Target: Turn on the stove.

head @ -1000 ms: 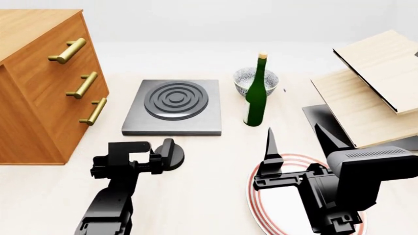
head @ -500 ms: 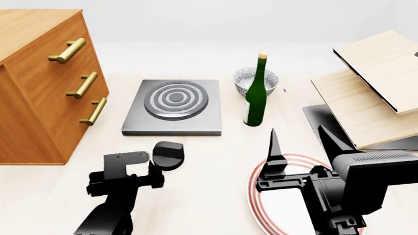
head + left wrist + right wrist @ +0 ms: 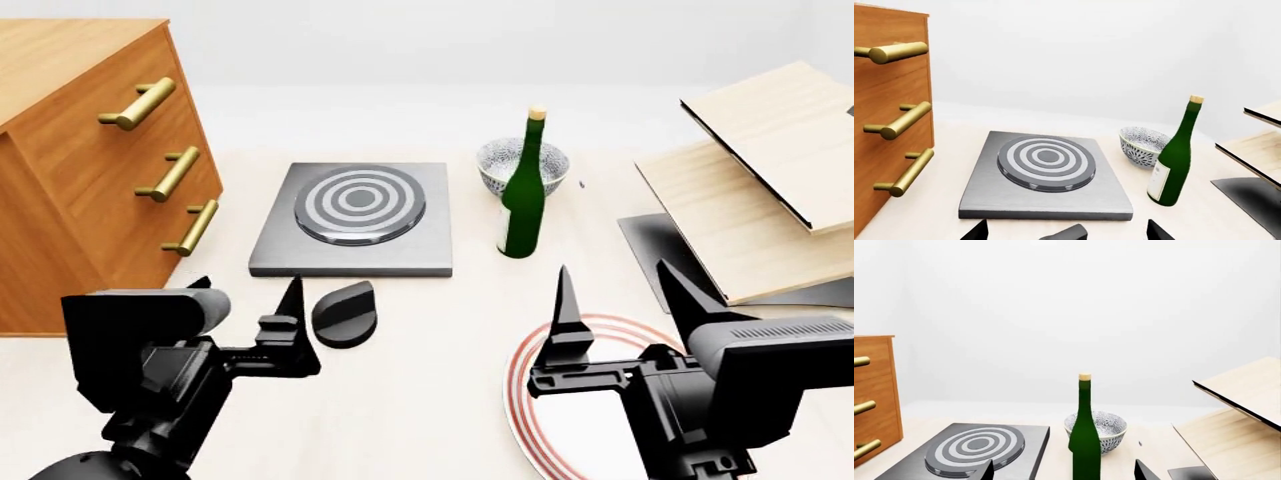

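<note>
The stove (image 3: 350, 250) is a flat dark grey slab; its round burner (image 3: 358, 203) shows light and dark concentric rings. Its black round knob (image 3: 344, 312) lies on the table in front of the slab. My left gripper (image 3: 247, 293) is open and empty, just left of the knob and apart from it. In the left wrist view the stove (image 3: 1047, 195) lies ahead, and the knob (image 3: 1069, 233) sits between the spread fingers of the left gripper (image 3: 1066, 225). My right gripper (image 3: 617, 290) is open and empty over a plate. The right wrist view shows the burner (image 3: 975, 449) beyond the open right gripper (image 3: 1064, 467).
A wooden drawer cabinet (image 3: 67, 170) with brass handles stands at the left. A green bottle (image 3: 523, 195) and a patterned bowl (image 3: 507, 160) stand right of the stove. A wooden-board rack (image 3: 761, 190) on a dark base is at the right. A red-ringed plate (image 3: 561, 420) lies under the right arm.
The burner rings went from dark to light. My left gripper let go of the knob, opened and moved up and to the left. The right arm barely moved.
</note>
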